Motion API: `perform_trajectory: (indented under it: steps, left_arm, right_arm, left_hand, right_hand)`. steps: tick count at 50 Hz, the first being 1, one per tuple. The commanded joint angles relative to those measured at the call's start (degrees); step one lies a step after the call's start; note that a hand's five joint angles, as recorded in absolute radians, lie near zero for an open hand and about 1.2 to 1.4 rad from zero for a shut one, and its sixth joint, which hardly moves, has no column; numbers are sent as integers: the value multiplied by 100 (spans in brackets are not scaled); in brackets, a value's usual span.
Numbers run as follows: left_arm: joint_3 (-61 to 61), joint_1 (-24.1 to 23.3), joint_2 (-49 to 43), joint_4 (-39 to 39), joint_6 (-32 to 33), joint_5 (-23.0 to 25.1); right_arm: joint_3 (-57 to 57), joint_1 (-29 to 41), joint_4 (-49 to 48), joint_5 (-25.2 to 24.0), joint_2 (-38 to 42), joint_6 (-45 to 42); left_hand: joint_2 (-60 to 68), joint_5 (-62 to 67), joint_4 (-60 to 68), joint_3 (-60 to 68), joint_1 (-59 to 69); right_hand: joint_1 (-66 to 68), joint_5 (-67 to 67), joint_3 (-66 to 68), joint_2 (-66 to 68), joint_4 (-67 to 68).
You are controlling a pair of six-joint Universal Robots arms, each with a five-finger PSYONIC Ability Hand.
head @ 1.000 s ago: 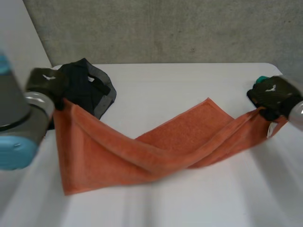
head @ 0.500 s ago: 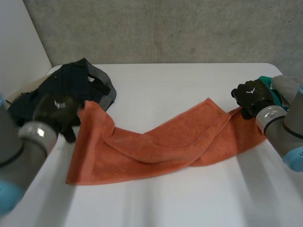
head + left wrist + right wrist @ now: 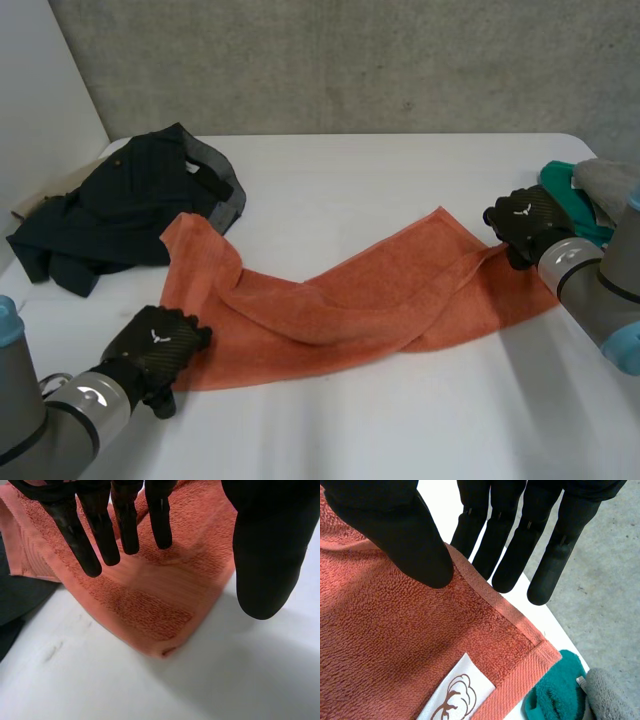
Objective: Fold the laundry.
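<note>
An orange towel (image 3: pixel 340 300) lies stretched and twisted across the white table (image 3: pixel 400 420), its left part loosely doubled over. My left hand (image 3: pixel 155 345) hovers at the towel's near left corner (image 3: pixel 150 600). Its fingers (image 3: pixel 100 530) are straight and spread, the thumb stands apart, and it holds nothing. My right hand (image 3: pixel 525 222) is at the towel's right end. There its thumb (image 3: pixel 405 535) presses on the towel (image 3: pixel 385 645) near a white label (image 3: pixel 452 695), and straight fingers pinch the hem from the other side.
A dark garment (image 3: pixel 130 205) lies crumpled at the back left, touching the towel's far left corner. A teal cloth (image 3: pixel 565 190) and a grey cloth (image 3: pixel 605 180) sit at the table's right edge, just behind my right hand.
My left hand let go of the towel's left end and came down towards the near edge. The towel's left end dropped in loose folds. My right hand lowered the right end and moved a little inwards.
</note>
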Motion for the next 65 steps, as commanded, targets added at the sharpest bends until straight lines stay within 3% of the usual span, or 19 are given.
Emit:
perform_trajectory:
  steps: [1, 8, 34, 48, 51, 54, 62, 65]
  left_arm:
    - [75, -138, -405, 568, 6, -38]
    - [146, -235, -731, 1096, 93, -38]
    - [480, -156, -1223, 2028, 357, -38]
    - [875, -156, -1434, 2001, 384, -38]
    - [954, -173, -1417, 1958, 384, -12]
    - [1016, -191, -1382, 1844, 357, 6]
    - [1042, -200, -1171, 1202, 252, 41]
    - [928, -200, -689, 877, 243, 76]
  right_arm:
    - [72, 6, -5, -64, -10, -49]
    - [125, 32, 4, -91, -18, -101]
    - [230, 129, 4, -143, -10, -181]
    - [239, 129, 4, -152, -1, -225]
    - [239, 129, -5, -152, -10, -233]
    - [230, 120, 3, -152, -36, -207]
    - [195, 85, 117, -135, -141, -216]
    - [134, 23, 346, -108, -343, -233]
  left_hand:
    - [787, 761, 779, 772, 787]
    - [1039, 1014, 1032, 1025, 1039]
    - [3933, 3907, 3925, 3918, 3933]
    - [2940, 2914, 2932, 2925, 2940]
    - [3610, 3585, 3603, 3596, 3610]
    - [5592, 5566, 5584, 5577, 5592]
    - [5596, 5570, 5588, 5582, 5596]
    - [5596, 5570, 5588, 5582, 5596]
  right_hand:
    - [1590, 1348, 1192, 1271, 1136]
    - [1590, 1348, 1192, 1271, 1136]
    - [1590, 1348, 1192, 1271, 1136]
    - [1590, 1348, 1192, 1271, 1136]
    - [1590, 1348, 1192, 1271, 1136]
    - [1590, 1348, 1192, 1271, 1136]
    - [1590, 1348, 1192, 1271, 1136]
    - [1590, 1348, 1192, 1271, 1136]
